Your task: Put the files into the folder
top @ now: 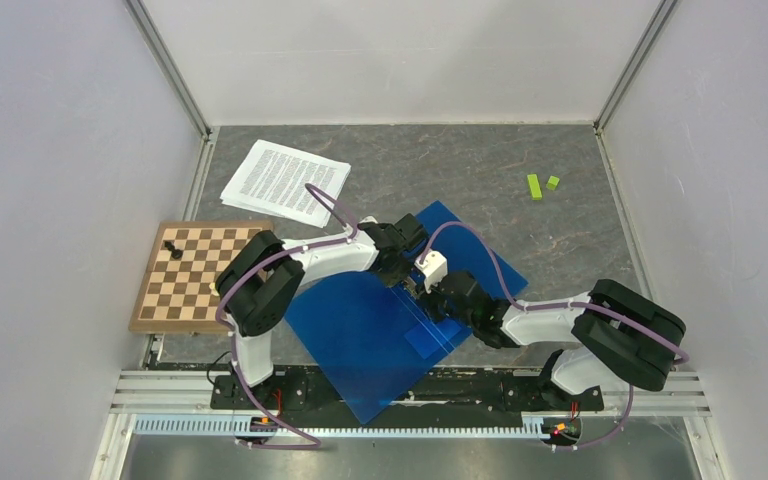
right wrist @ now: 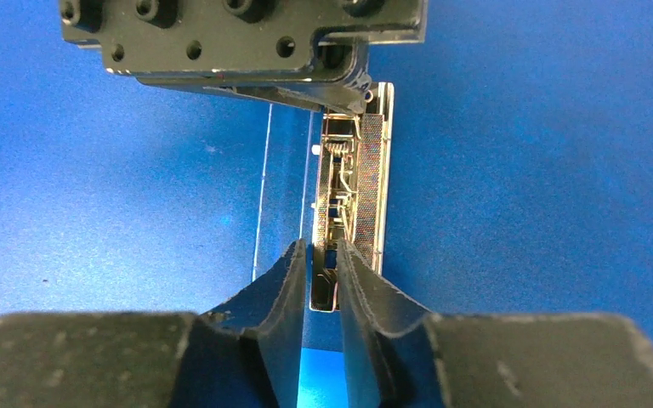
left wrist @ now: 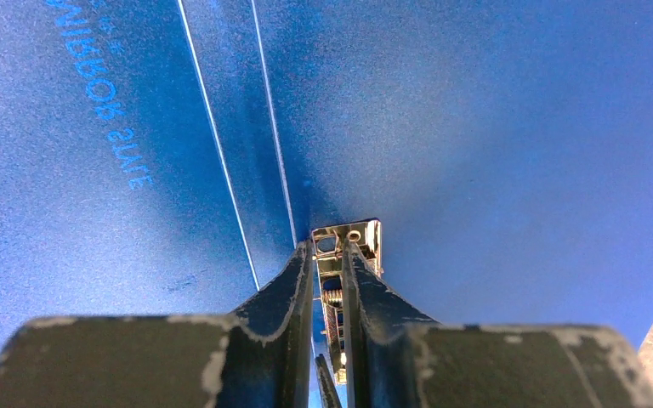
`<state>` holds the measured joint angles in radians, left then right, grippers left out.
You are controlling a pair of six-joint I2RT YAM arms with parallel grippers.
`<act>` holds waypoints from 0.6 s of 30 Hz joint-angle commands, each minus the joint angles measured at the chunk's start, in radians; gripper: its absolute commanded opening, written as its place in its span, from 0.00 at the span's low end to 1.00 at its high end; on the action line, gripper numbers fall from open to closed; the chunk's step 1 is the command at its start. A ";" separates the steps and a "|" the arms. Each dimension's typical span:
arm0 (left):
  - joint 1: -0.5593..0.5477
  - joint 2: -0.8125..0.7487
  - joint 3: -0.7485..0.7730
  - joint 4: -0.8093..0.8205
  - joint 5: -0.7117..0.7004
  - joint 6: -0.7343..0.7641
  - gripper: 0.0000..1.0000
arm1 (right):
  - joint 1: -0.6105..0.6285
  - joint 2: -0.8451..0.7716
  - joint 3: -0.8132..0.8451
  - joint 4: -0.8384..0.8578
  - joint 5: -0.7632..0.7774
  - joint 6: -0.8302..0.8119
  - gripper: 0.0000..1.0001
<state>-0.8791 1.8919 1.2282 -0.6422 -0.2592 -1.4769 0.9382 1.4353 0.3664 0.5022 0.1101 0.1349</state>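
While the white printed paper files (top: 285, 182) are lying far-left on the grey tabletop (top: 480, 170), the shiny metal clip (right wrist: 353, 183) of the open flat blue plastic folder (top: 360, 340) is being pinched by the left tool (left wrist: 327, 251) and the right tool (right wrist: 316, 248), and is best being levered evenly, without twisting.

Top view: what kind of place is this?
Probably a lab robot test cell: plain panel walls on aluminium framing, two arms bolted to a slotted rail, and staged props, a chessboard, green blocks, a blue folder.

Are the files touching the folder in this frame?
Apart. The top view shows a strip of grey table between the files and the folder.
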 commanded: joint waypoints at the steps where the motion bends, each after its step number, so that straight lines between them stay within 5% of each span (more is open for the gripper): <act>1: -0.018 0.089 -0.095 -0.045 0.073 -0.058 0.02 | -0.008 -0.006 0.005 -0.040 0.009 0.025 0.27; 7: -0.017 0.088 -0.127 -0.039 0.083 -0.077 0.02 | -0.021 -0.091 0.078 -0.181 0.058 0.097 0.50; 18: -0.015 0.104 -0.134 -0.033 0.079 -0.068 0.02 | -0.039 -0.118 0.172 -0.415 0.111 0.188 0.36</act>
<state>-0.8734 1.8759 1.1790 -0.5682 -0.2134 -1.5063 0.9047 1.3151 0.4992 0.1520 0.2085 0.2836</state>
